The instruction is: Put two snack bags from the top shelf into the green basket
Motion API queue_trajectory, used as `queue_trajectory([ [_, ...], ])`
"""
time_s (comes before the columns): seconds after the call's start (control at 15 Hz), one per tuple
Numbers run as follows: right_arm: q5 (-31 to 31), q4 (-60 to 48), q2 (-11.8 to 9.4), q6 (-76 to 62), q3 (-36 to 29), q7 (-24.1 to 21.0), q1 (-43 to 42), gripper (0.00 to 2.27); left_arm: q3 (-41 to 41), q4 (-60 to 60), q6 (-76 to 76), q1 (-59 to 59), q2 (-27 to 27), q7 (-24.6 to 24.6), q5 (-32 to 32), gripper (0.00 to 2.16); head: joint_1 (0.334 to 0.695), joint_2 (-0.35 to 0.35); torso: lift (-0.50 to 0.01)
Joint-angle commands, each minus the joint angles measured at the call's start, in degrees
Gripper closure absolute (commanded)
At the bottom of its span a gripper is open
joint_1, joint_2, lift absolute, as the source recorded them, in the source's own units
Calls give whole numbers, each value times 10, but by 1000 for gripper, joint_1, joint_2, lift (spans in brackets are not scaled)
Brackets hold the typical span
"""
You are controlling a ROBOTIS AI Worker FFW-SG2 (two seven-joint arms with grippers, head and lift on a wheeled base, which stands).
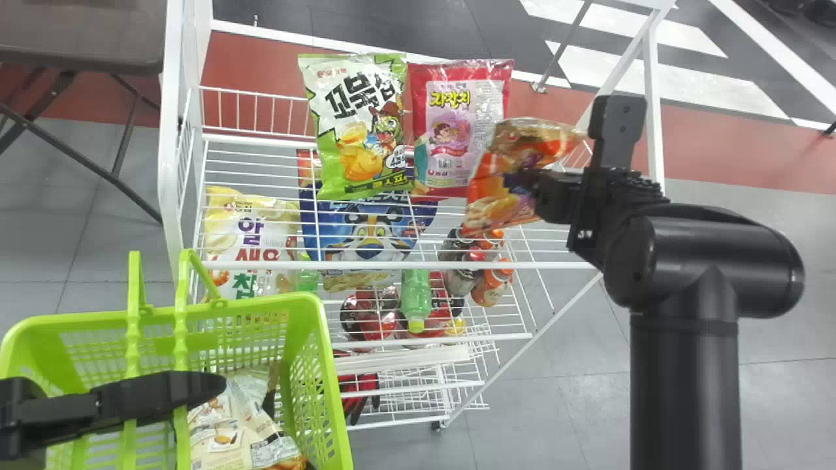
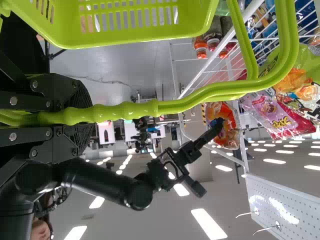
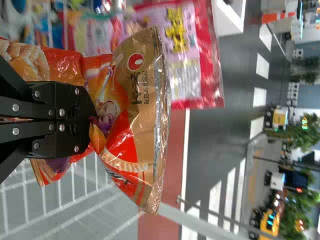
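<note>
Probably past halfway. Can make out at least one beige snack bag (image 1: 241, 424) lying in the green basket (image 1: 261, 307), just in front of the top shelf's (image 1: 562, 266) front left corner; would count that as the first of the two, though cannot tell one packet from several. Now grasping an orange snack bag (image 1: 496, 189) in the right hand (image 3: 92, 120), towards the shelf's back right corner, seemingly raised off the wires. Remaining: to bring that across to the basket, lower and release. Looks roomy enough inside for another. Clenched round the basket handles (image 2: 200, 102) with the left hand (image 2: 80, 116). Near the shelf's back edge, a green snack bag (image 1: 359, 130) beside a pink one (image 1: 457, 130), both seemingly unneeded.
</note>
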Motion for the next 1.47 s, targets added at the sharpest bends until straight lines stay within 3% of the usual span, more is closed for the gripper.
queue_trajectory([
  [0.0, -34, -80, 2, 86, 36, 1, 32, 2243, 1, 0, 2, 1, 0, 0, 0, 2142, 695, -350, -1],
  [0.4, -71, -164, 9, 181, 159, 0, 70, 2243, 1, 2, 2, 1, 0, -2, 0, 2142, 695, -234, -1],
  [0.6, -101, -173, 22, 190, 219, -2, 76, 2243, 0, 4, 2, 1, -1, -2, 0, 2142, 695, -127, -1],
  [0.93, -198, -157, 55, 197, 258, -6, 92, 2243, 0, 4, 2, -3, -3, -3, 0, 2142, 695, 27, -1],
  [1.13, -193, -138, 64, 184, 275, -5, 117, 2236, -1, 4, 2, -3, -4, -3, 0, 2142, 695, 114, -1],
  [1.2, -182, -139, 63, 188, 279, 0, 127, 2000, -1, 4, 2, -3, -3, -3, 0, 2142, 695, 127, -1],
  [1.27, -156, -140, 58, 177, 287, 8, 144, 1153, -1, 4, 2, -3, -3, -3, 0, 2142, 695, 137, -1],
  [1.33, -118, -140, 55, 153, 290, 20, 160, -1, -1, 5, 2, -3, -2, -4, 0, 2142, 695, 143, -1],
  [1.4, -93, -139, 49, 102, 293, 25, 174, -1, -1, 5, 2, -3, -2, -4, 0, 2142, 695, 142, -1],
])
